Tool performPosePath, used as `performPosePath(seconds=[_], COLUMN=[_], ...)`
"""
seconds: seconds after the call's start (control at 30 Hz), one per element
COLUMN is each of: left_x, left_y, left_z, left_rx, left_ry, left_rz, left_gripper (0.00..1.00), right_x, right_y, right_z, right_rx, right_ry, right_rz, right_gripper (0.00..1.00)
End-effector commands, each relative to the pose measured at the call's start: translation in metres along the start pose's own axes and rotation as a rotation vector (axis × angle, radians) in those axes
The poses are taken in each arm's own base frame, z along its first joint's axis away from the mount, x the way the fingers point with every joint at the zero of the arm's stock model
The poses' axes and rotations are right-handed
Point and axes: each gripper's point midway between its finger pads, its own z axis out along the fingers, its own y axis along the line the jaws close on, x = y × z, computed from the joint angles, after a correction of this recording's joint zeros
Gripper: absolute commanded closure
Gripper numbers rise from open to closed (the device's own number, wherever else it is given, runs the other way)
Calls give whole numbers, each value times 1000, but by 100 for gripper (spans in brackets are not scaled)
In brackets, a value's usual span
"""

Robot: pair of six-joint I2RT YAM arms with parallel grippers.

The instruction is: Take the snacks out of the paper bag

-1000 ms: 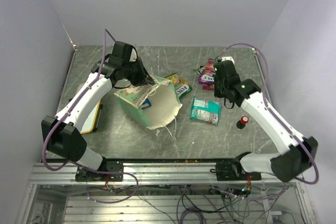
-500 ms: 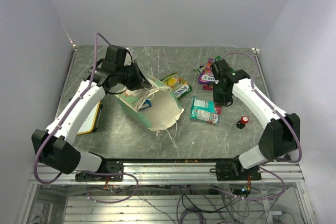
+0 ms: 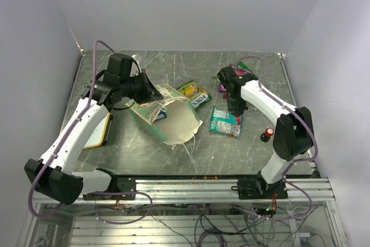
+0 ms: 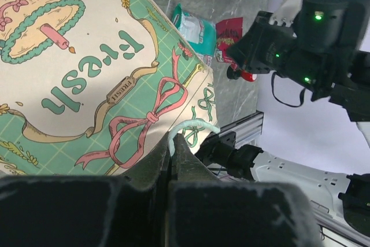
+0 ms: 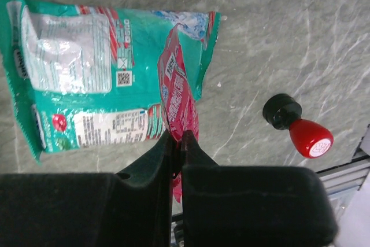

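Open desk runs along the near edge (the widest passage). The paper bag fills the middle; teal packet and red-topped button narrow the right side.

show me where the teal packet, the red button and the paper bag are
teal packet (image 5: pixel 87 79): right wrist view, on its printed back panel.
red button (image 5: pixel 311 138): right wrist view, on its red cap.
paper bag (image 4: pixel 98 39): left wrist view, on its cream printed front.
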Motion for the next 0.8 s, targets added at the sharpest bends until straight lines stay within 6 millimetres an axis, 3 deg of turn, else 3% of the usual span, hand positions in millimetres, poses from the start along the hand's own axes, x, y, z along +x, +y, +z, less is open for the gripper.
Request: performPosePath(seconds=[0.0, 0.23, 0.3, 0.4, 0.57, 0.77], left_x=[2, 2, 2, 4, 6, 8], left_y=[3, 0, 0, 1, 2, 2], left_z=[-9, -9, -8, -6, -4, -1], left_rx=[-12, -7, -8, -2, -1, 7], left_ry=[-7, 6, 6, 12, 19, 30], left_rz=[-5, 1, -2, -12, -24, -37], left_gripper=[93, 93, 93, 93, 93, 93], right_x=[-13, 3, 7, 7, -9, -30], right_y=[2, 51, 65, 80, 97, 86], right_z=[13, 31, 32, 27, -6, -51], right_rx=[133, 127, 61, -39, -237, -390], right_ry=[-46, -30, -22, -31, -122, -253], right_rz=[-15, -151, -160, -157, -145, -79], right_gripper=[99, 82, 70, 41, 28, 19])
